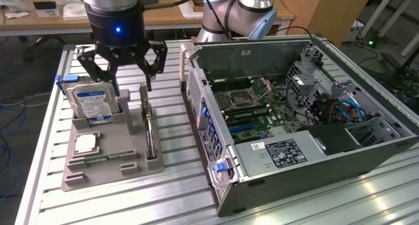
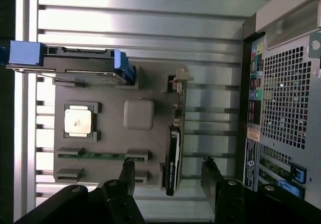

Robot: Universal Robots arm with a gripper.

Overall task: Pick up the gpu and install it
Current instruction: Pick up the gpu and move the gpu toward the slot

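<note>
The gpu (image 1: 150,134) stands on edge in a slot of the grey holder (image 1: 111,172), a thin dark card with its metal bracket at the far end. My gripper (image 1: 131,85) hangs open just above the holder, a little toward the hard drive side of the card. In the wrist view the gpu (image 2: 173,151) runs lengthwise with its dark end between my open fingertips (image 2: 128,171), and nothing is held. The open computer case (image 1: 295,112) lies on its side on the exterior view's right, motherboard (image 1: 258,110) exposed.
The holder also carries a blue-labelled hard drive (image 1: 91,103), a CPU (image 1: 85,144) and a narrow green memory stick (image 1: 98,159). All rest on a slatted aluminium table (image 1: 176,195). A second arm's base (image 1: 229,14) stands behind the case. The case's rear panel (image 2: 286,98) flanks the holder.
</note>
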